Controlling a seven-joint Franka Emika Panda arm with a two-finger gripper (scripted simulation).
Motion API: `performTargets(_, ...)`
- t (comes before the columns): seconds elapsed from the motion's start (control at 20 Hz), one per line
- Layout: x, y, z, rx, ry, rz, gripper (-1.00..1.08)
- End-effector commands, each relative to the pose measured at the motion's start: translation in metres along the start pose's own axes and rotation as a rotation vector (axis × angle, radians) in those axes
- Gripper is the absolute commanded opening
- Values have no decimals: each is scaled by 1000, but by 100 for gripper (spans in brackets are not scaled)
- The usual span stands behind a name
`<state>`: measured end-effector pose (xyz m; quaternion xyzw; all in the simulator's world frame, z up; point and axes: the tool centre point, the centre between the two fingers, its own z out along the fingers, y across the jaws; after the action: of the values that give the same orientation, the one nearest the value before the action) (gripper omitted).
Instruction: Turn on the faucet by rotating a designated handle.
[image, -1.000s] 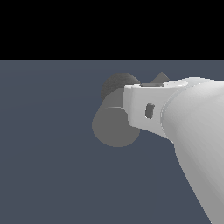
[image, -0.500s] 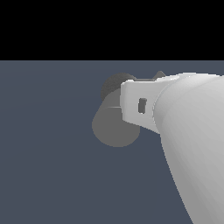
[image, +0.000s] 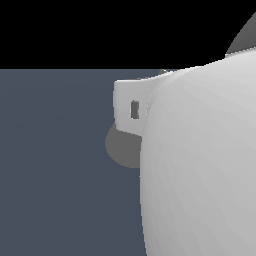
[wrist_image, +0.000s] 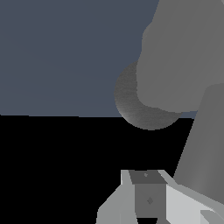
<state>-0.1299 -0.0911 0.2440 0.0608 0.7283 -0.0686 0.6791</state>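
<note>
**Faucet approach, contact unconfirmed.**
We find the matte grey cylindrical faucet (wrist_image: 175, 61) just ahead of the white claw (wrist_image: 146, 199); we cannot tell whether the claw is spread or pressed together. Its thin handle rod is not identifiable, and the white arm (image: 200, 165) masks the exterior view, so we judge a push may strike the body instead.
</note>
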Motion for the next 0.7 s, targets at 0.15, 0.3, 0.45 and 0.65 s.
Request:
performTargets(0.15, 0, 11, 1, -10, 4, -4, -100)
performTargets(0.3, -5, 22, 1, -15, -5, -2, -100)
performTargets(0.45, -10, 32, 1, -19, -13, 1, -100)
performTargets(0.65, -17, 45, 1, -24, -24, 5, -100)
